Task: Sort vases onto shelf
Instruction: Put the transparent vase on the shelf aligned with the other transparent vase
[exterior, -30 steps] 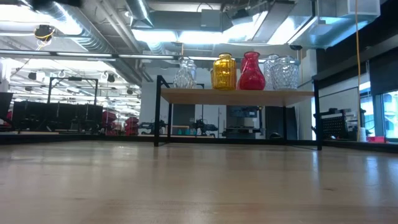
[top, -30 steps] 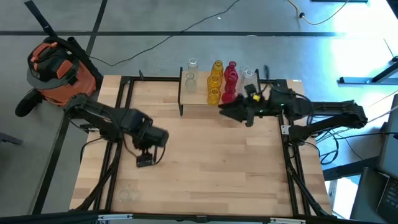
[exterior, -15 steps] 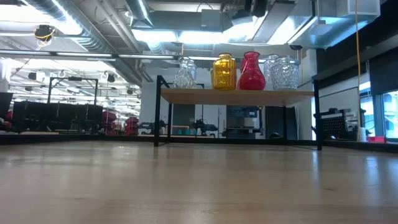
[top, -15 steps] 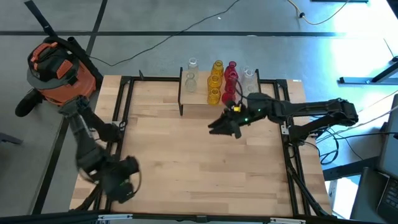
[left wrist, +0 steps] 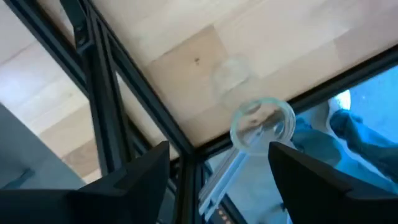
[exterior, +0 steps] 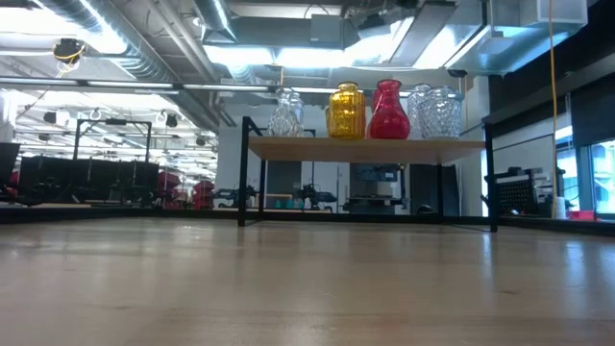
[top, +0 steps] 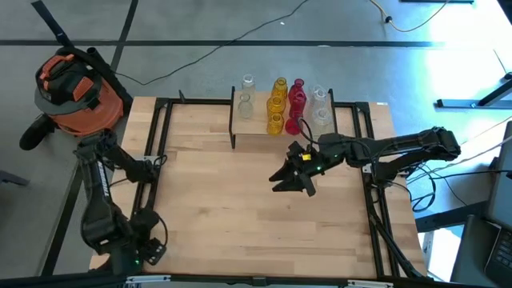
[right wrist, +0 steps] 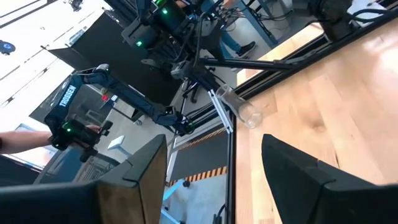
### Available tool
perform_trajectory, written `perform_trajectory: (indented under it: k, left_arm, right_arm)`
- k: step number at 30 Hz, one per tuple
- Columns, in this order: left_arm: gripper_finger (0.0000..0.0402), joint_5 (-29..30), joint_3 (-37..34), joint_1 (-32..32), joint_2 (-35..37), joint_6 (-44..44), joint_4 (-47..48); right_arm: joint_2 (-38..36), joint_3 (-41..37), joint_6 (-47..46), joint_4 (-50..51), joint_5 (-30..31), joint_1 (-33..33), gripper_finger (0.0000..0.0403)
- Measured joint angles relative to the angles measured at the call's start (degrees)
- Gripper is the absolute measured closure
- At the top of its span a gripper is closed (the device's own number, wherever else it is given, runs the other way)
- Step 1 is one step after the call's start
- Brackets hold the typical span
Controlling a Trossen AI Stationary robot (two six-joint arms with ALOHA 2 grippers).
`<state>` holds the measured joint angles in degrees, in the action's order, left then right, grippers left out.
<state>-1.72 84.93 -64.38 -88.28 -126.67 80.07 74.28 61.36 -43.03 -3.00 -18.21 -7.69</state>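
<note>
Vases [top: 276, 102] stand in rows on the shelf [top: 256, 126] at the far edge of the table [top: 240, 200]: clear ones at both ends, yellow and red between. In the low view the same row shows as a clear vase [exterior: 285, 112], a yellow vase [exterior: 346, 111], a red vase [exterior: 388, 111] and clear ribbed vases [exterior: 434, 112], all upright on the board.

One further clear vase [left wrist: 262, 124] stands upright at the table's near left corner, right at the edge by the black frame rail [left wrist: 102, 118]; the right wrist view shows it [right wrist: 239, 107] on the wood beside that rail.

The left gripper [left wrist: 217, 177] hangs just over this corner, fingers spread, the standing vase showing between and beyond the fingertips, not gripped. In the high view it [top: 136, 254] sits at the table's near left edge.

The right gripper [top: 290, 182] hovers above mid-table, in front of the shelf and well apart from the standing vase, fingers spread and holding nothing.

The broad middle of the tabletop between both grippers lies open. An orange vacuum cleaner [top: 72, 88] stands on the floor off the far left corner.
</note>
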Motion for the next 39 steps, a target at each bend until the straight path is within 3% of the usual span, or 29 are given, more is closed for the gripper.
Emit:
perform_trajectory:
  k: [7, 19, 26, 33, 39]
  left_arm:
    - [0.0161, 1.1, -1.0, 1.0, -1.7, 0.2, -2.5]
    - [0.0184, -0.5, -12.8, 2.0, -1.8, -0.1, -18.2]
    - [0.0250, -0.5, -16.8, 4.7, -1.8, 2.6, -23.1]
    - [0.0384, -0.6, -16.5, 13.6, 1.6, 17.1, -24.0]
    - [0.0383, -0.8, -12.4, 28.4, 7.4, 37.1, -22.8]
  right_arm:
    - [0.0, 0.0, 0.0, 0.1, 0.1, -1.6, 0.0185]
    - [0.0, 0.0, 0.4, 0.1, -0.7, -1.7, 0.0185]
    - [0.0, 0.0, 0.4, 0.1, -0.9, -1.7, 0.0185]
    - [0.0, 0.0, 0.3, 0.1, -0.9, -1.7, 0.0185]
    - [0.0, -0.1, 1.1, -1.5, -0.8, -1.7, 0.0185]
